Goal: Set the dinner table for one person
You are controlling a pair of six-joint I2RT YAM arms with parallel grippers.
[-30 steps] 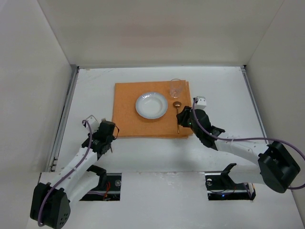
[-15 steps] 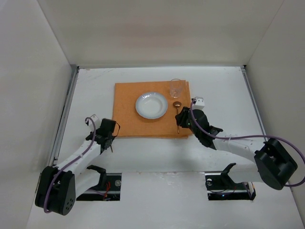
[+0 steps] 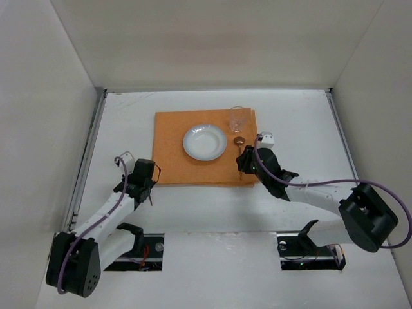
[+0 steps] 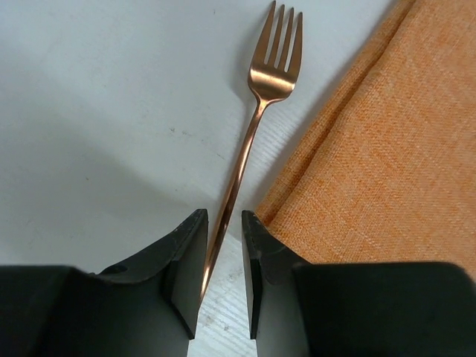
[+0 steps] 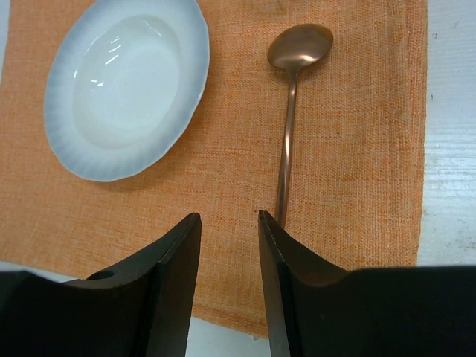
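Observation:
The white dinner table (image 3: 302, 122) carries an orange placemat (image 3: 170, 154) with a white plate (image 3: 205, 141), a clear glass (image 3: 237, 118) and a copper spoon (image 3: 240, 154). My left gripper (image 3: 145, 180) is at the mat's near left corner. In the left wrist view a copper fork (image 4: 253, 126) lies on the white top beside the mat's edge (image 4: 372, 149). Its handle runs between my narrowly open jaws (image 4: 223, 216) against the left finger. My right gripper (image 3: 248, 164) is open and empty over the mat (image 5: 229, 216). The spoon (image 5: 290, 111) lies just right of its right finger, the plate (image 5: 123, 82) to the left.
Thin metal rails run along the table's left edge (image 3: 87, 161) and right edge (image 3: 341, 141). White walls close in the back and both sides. The arm bases sit in two cut-outs at the near edge (image 3: 138, 248), (image 3: 309, 248).
My left arm has moved only a little, the gripper staying at the mat's near left corner. My right gripper has shifted slightly left beside the spoon handle.

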